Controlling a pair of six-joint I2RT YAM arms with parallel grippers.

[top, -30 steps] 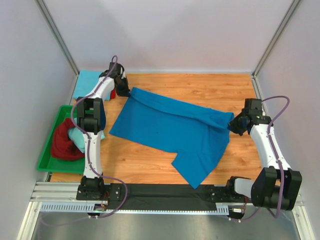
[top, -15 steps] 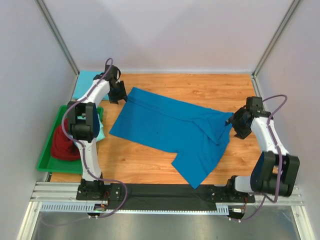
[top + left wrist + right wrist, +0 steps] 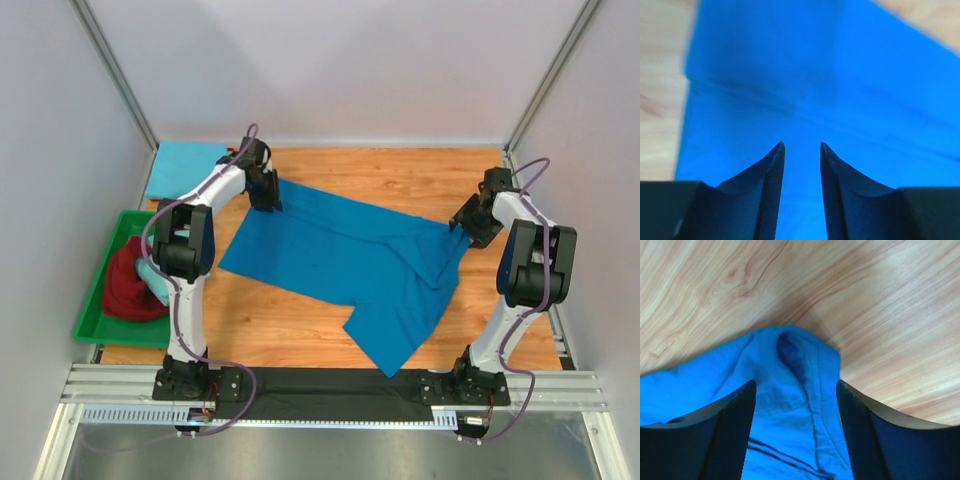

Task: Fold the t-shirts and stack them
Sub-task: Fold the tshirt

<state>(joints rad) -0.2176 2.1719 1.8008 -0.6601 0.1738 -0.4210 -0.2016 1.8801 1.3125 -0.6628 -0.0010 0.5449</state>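
**Top external: royal blue t-shirt [image 3: 330, 255] spread on the table [image 3: 400, 170]**

At 9 o'clock a green tray [image 3: 98, 280] holds a maroon shirt [image 3: 122, 288]. At 3 o'clock the right gripper [image 3: 463, 226] straddles a bunched shirt corner, fingers wide. At 11 o'clock the left gripper [image 3: 268, 196] sits over the cloth, fingers narrowly apart.

The right arm's jaws are standing wide apart, dark and ribbed, one at each lower corner. Between them a bunched corner of the royal blue t-shirt [image 3: 775, 440] is lying on the wooden bench [image 3: 865, 300], its stitched hem curving round a small shadowed hollow. The cloth is reaching a little beyond the jaw tips, unpinched.
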